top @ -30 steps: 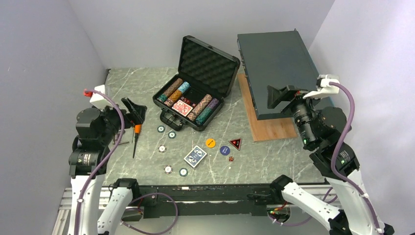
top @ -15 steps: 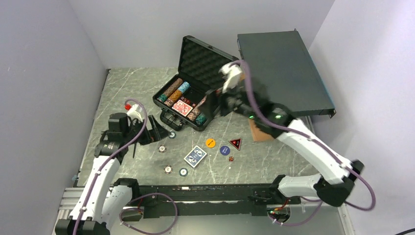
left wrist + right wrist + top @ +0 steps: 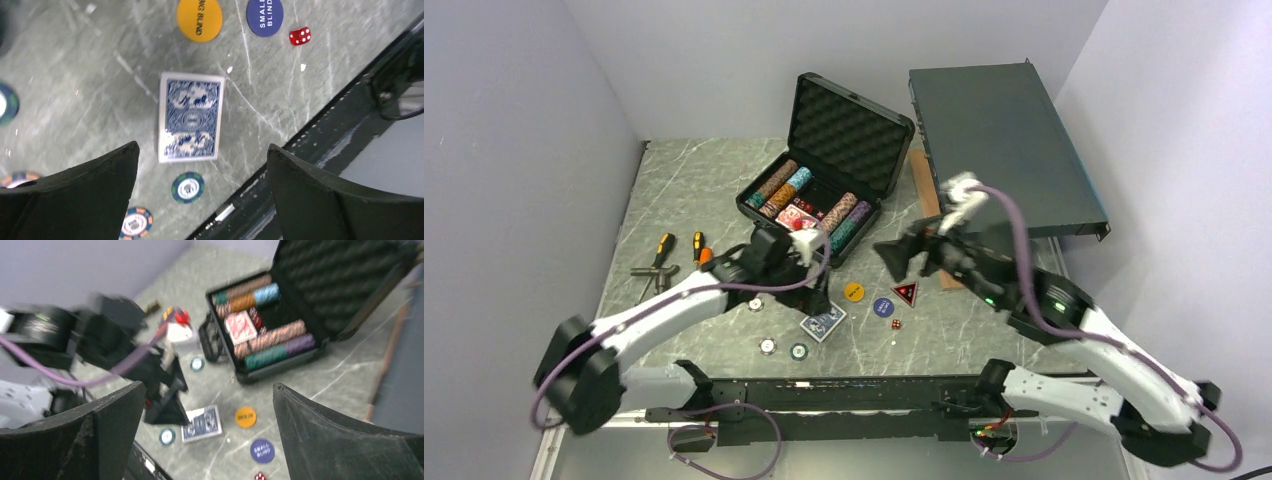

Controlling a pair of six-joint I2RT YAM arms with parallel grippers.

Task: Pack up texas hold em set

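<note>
The black foam-lined case [image 3: 849, 135] stands open at the table's back, with rows of chips [image 3: 844, 218] and a red deck [image 3: 796, 216] inside. A blue deck [image 3: 824, 323], orange button [image 3: 854, 291], blue button [image 3: 883, 307], red triangle [image 3: 905, 293] and die [image 3: 896, 324] lie in front of it. My left gripper [image 3: 821, 295] hangs open and empty just above the blue deck [image 3: 190, 116]. My right gripper [image 3: 904, 258] is open and empty, raised above the triangle and buttons. The right wrist view shows the case [image 3: 300, 285], blue deck [image 3: 202, 424] and orange button [image 3: 245, 416].
Loose chips [image 3: 767, 346] lie near the front edge, four of them in the left wrist view [image 3: 187, 187]. Orange-handled tools [image 3: 664, 258] lie at the left. A large dark grey box [image 3: 1004, 140] rests on a wooden board [image 3: 954, 275] at the back right.
Both arms have swung inward. The left gripper has moved right from the loose chips to above the blue deck. The right gripper has pulled back from the case to above the buttons.
</note>
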